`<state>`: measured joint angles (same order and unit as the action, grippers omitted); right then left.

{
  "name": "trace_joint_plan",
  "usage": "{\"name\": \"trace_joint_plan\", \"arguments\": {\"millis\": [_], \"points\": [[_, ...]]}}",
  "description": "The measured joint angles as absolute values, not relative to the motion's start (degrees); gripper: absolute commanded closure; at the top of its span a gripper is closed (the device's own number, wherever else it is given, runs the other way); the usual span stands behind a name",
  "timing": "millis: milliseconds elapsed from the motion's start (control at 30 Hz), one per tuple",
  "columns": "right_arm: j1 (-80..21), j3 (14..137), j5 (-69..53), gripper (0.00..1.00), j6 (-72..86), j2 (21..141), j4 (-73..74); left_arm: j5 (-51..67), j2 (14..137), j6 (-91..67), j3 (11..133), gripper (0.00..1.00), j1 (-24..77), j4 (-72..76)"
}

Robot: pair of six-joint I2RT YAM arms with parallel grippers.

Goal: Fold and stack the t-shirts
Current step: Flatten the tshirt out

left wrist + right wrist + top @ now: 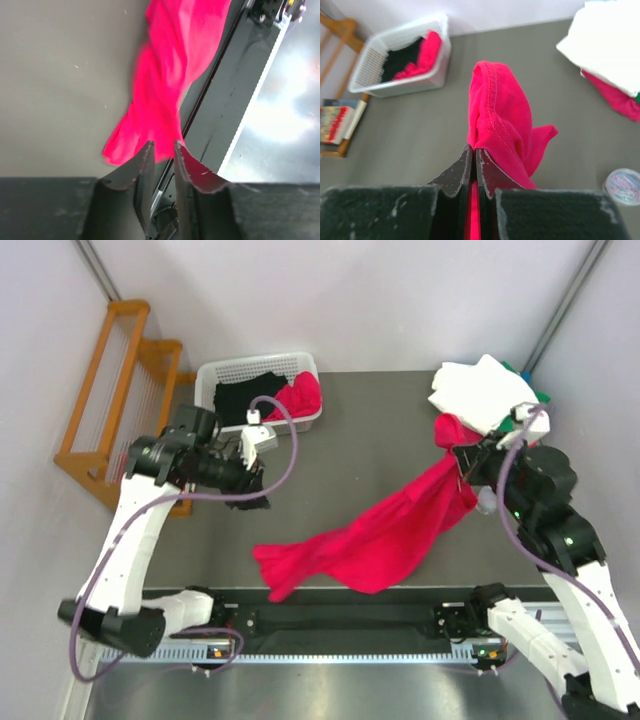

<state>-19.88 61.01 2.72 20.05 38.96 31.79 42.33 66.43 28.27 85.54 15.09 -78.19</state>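
A crimson tee (pixel 167 80) lies bunched on the grey worktop (pixel 60 90), beyond the left end effector (pixel 164 150), whose fingers stand slightly apart, holding nothing.

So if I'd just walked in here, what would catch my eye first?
Probably the crimson t-shirt, stretched in a long twisted band across the grey table, one end pinched in the right claw and the other trailing near the front edge. Next, the white lattice basket at the back left, holding black and red shirts, and a pile of folded shirts at the back right. The left claw holds nothing.
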Motion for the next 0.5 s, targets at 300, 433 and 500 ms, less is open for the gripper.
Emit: {"name": "trace_joint_plan", "arguments": {"millis": [300, 433, 500], "points": [[-19.88, 55.02, 6.7, 1.0, 21.63, 57.76, 21.87, 38.61, 85.65, 26.87, 75.4, 0.94, 15.29, -72.31], [-19.88, 55.27, 7.86, 1.0, 21.65, 68.66, 17.5, 39.44, 94.41, 27.57, 79.09, 0.73, 17.19, -72.29], [-19.88, 55.9, 8.32, 1.0, 21.69, 73.73, 15.88, 38.24, 97.17, 28.71, 82.19, 0.6, 23.14, -72.18]]}}
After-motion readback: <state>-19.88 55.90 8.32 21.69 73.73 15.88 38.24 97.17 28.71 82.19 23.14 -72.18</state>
